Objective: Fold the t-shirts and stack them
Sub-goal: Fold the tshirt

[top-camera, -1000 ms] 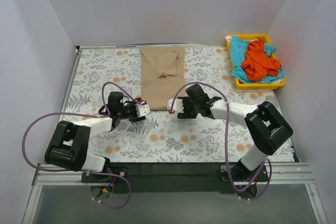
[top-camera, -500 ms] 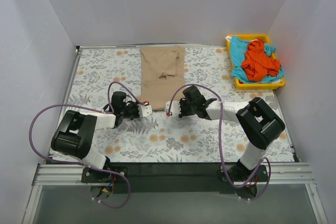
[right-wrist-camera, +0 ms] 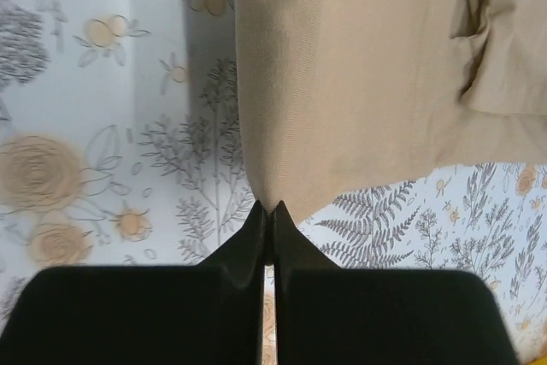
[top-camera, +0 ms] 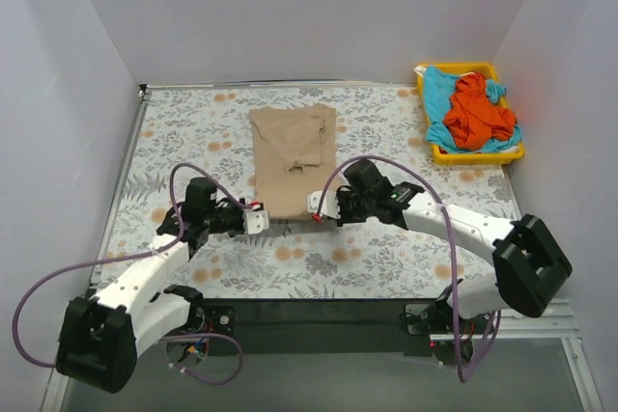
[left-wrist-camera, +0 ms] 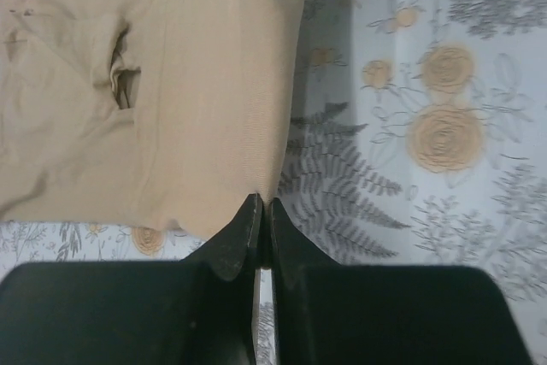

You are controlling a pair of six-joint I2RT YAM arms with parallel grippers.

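Now my left pincer (top-camera: 255, 220) and right pincer (top-camera: 314, 207) clamp the tan t-shirt (top-camera: 292, 147) at its near corners. Its long axis runs away from me.

Left arm (top-camera: 145, 272) and right arm (top-camera: 463, 222) are showing white link shells over black joint housings. Purple cables (top-camera: 451, 262) are looping off both; fingers (left-wrist-camera: 235, 241) are tapering, matte black.

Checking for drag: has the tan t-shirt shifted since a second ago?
Yes. The tan t-shirt has slid toward the arm bases; bare table now shows between its far end and the far edge.
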